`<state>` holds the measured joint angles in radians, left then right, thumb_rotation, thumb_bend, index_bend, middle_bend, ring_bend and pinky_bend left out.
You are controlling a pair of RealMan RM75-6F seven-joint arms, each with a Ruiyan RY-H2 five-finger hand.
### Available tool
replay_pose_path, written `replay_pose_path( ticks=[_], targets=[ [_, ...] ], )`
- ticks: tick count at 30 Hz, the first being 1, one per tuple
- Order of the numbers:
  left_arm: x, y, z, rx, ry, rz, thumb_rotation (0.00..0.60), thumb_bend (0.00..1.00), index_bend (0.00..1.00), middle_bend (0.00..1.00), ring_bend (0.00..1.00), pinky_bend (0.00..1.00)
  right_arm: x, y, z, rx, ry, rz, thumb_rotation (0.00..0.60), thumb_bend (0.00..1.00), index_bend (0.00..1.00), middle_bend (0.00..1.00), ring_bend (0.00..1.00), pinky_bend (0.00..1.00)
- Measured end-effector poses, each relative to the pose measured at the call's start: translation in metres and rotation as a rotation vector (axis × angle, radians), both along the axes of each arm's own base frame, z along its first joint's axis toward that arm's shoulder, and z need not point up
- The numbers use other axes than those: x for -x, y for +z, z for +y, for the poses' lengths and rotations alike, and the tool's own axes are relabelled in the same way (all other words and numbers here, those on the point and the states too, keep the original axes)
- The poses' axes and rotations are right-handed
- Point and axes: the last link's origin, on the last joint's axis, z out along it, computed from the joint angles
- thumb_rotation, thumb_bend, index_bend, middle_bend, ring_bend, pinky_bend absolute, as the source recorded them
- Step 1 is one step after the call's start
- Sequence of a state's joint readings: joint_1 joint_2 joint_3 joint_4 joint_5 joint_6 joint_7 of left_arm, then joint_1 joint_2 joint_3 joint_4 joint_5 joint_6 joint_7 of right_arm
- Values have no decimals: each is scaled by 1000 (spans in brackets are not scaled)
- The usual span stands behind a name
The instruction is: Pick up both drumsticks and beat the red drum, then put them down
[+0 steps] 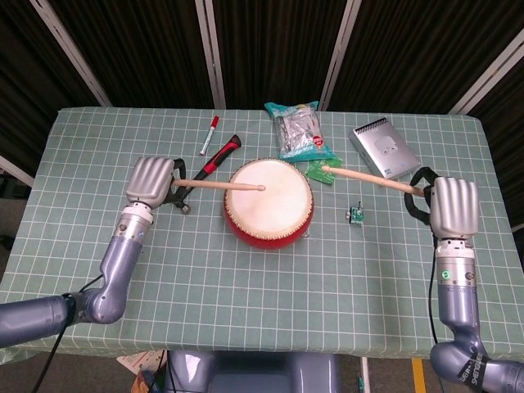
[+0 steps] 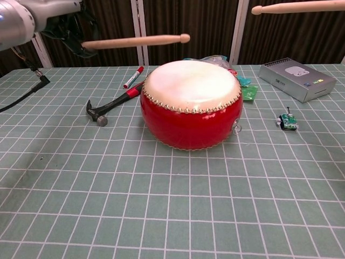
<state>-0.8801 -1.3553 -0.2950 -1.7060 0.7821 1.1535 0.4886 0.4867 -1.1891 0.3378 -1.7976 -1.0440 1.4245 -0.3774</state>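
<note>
The red drum (image 1: 269, 202) (image 2: 191, 105) with a pale skin stands at the table's middle. My left hand (image 1: 152, 182) (image 2: 51, 19) grips a wooden drumstick (image 1: 219, 184) (image 2: 135, 41) left of the drum; its tip hangs in the air above the drum's skin, not touching it. To the right of the drum my right hand (image 1: 454, 205) grips the other drumstick (image 1: 372, 178) (image 2: 299, 7), raised, with its tip past the drum's right edge. The chest view shows this stick but not the right hand.
A hammer (image 1: 206, 168) (image 2: 114, 105) with a red and black handle and a red marker (image 1: 209, 134) (image 2: 133, 77) lie left of the drum. Behind it are a snack bag (image 1: 297, 129) and a green packet (image 1: 320, 171). A grey box (image 1: 383, 148) (image 2: 296, 79) and small green toy (image 1: 356, 214) (image 2: 288, 122) sit right.
</note>
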Motion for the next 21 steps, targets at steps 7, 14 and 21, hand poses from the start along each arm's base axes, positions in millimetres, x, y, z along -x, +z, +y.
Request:
replay_pose_path(
  ticks=[7,14,21],
  targets=[
    [37,21,-54,47,11,-59,600,493,778,1000,1000,1000,12,-5,11,-73,14,7,600,766,906,1000,1000,1000],
    [71,17,-90,91,71,-41,600,492,772,1000,1000,1000,30,-14,29,-178,12,26,600,767,906,1000,1000,1000],
    [94,8,-113,110,98,-7,600,492,767,1000,1000,1000,53,-26,53,-233,-26,81,600,767,906,1000,1000,1000]
  ],
)
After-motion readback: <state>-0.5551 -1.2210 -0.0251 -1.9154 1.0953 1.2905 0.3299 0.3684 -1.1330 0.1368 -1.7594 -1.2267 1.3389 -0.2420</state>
